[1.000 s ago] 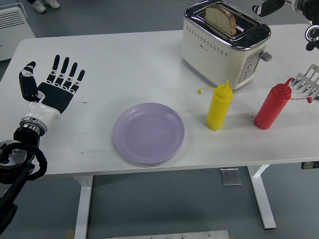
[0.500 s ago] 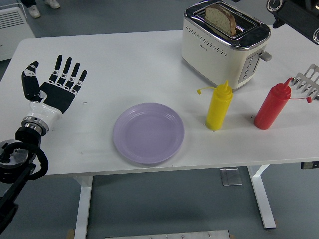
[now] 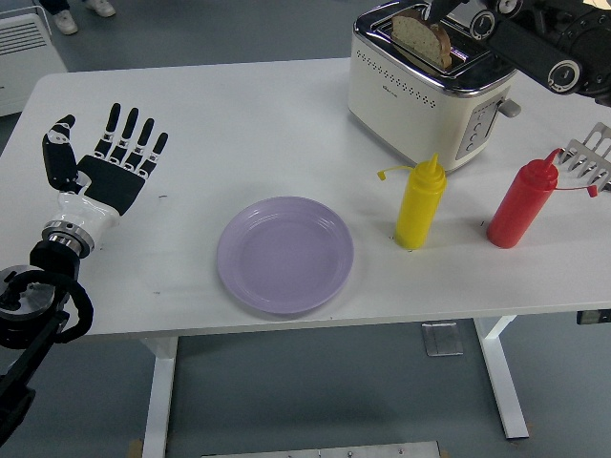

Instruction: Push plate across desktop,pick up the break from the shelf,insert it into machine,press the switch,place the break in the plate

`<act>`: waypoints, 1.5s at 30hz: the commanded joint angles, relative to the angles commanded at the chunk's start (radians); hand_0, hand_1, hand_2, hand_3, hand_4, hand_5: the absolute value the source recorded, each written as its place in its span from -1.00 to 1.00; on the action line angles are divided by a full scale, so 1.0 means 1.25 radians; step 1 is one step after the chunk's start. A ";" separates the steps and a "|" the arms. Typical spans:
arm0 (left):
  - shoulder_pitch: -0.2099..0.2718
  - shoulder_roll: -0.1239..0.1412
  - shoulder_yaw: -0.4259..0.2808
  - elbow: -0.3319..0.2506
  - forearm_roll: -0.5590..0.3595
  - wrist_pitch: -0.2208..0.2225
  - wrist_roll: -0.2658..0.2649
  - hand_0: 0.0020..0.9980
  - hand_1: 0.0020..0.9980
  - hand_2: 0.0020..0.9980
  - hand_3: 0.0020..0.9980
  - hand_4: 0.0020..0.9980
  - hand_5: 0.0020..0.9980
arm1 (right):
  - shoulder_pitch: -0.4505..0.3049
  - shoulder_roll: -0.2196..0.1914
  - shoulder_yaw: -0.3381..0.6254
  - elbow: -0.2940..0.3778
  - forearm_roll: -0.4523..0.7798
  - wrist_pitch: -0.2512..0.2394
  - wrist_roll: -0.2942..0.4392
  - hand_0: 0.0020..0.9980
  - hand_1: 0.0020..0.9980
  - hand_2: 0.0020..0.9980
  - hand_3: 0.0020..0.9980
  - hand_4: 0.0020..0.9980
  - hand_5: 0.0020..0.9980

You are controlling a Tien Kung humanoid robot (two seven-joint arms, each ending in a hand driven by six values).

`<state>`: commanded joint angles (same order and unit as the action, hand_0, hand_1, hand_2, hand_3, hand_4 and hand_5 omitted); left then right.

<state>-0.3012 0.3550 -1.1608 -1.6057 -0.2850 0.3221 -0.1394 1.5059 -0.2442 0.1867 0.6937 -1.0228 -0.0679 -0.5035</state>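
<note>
Head view shows a white table (image 3: 239,114) with two robot arms. The left hand (image 3: 103,172) is held up above the table, far over on its own side. Its fingers (image 3: 129,134) are straight and spread apart, and they hold nothing. The thumb sticks out to the side.

The purple plate (image 3: 284,254) sits on the table, well apart from those spread fingers, off to their right and a bit nearer the table's front edge. It has nothing on it.

The toaster (image 3: 430,81) stands at the back of the table. A slice of bread (image 3: 422,36) stands up in the slot on top, with its upper half sticking out. The right hand (image 3: 456,13) reaches in from the top right corner, just above the toaster. Its fingertips are right next to the bread, at the bread's top corner. It is hard to tell if they touch the bread or if they are curled or open, because most of the hand is cut off at the top edge.

A yellow squeeze bottle (image 3: 420,204) stands in front of the toaster. A red squeeze bottle (image 3: 521,204) stands to its right. A grey rack (image 3: 590,158) pokes in at the right edge, just behind the red bottle.
</note>
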 joint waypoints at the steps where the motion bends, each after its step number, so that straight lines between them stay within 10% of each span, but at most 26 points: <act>1: 0.000 0.000 0.001 0.000 0.000 0.000 0.000 0.65 0.52 0.46 0.41 0.24 1.00 | -0.001 0.002 0.000 0.002 -0.001 -0.002 0.000 0.30 0.37 0.36 0.47 0.44 -0.86; 44: -0.007 -0.004 0.010 0.004 -0.006 -0.002 0.000 0.64 0.52 0.46 0.40 0.22 1.00 | -0.044 0.034 -0.065 -0.016 -0.030 -0.071 0.010 -0.04 0.21 0.23 0.41 0.42 -0.77; 45: -0.007 -0.004 0.010 0.004 -0.006 -0.002 0.000 0.64 0.52 0.46 0.40 0.22 1.00 | -0.044 0.034 -0.065 -0.015 -0.031 -0.075 0.009 -0.14 0.10 0.09 0.34 0.08 -1.00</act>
<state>-0.3093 0.3498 -1.1479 -1.6009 -0.2929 0.3199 -0.1391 1.4504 -0.2012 0.1051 0.6750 -1.0618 -0.1617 -0.4919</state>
